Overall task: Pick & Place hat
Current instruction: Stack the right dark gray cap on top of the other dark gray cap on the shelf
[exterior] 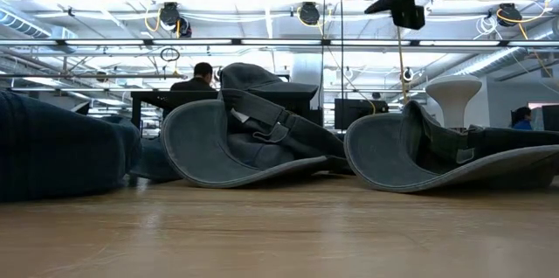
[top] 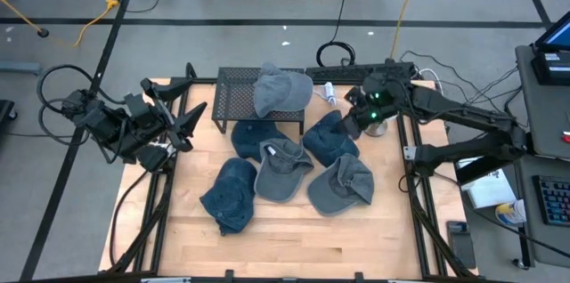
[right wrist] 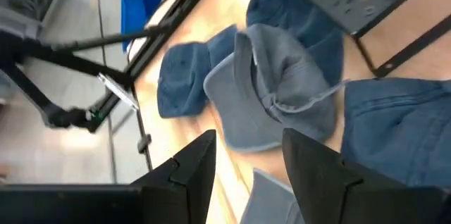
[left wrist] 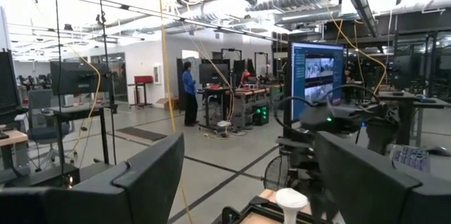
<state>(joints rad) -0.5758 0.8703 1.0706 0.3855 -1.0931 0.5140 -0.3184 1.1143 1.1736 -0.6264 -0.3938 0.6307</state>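
One grey hat point(top: 281, 90) lay on the rack point(top: 233, 98); five remained beside it, right gripper point(top: 353, 120) hovering near, fingers open, empty.

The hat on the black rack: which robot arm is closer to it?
Right. The right tool hovers just beside the rack, a short way from the hat. The left tool waits at the table's far left edge, beyond the rack.

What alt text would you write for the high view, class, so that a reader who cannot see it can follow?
Several soft fabric caps, grey and dark blue, lie clustered on a light wooden table, and one grey cap rests on a black wire-mesh rack behind them. The right claw, open and empty, hovers by the dark blue cap nearest it; the left claw waits open at the table's left edge.
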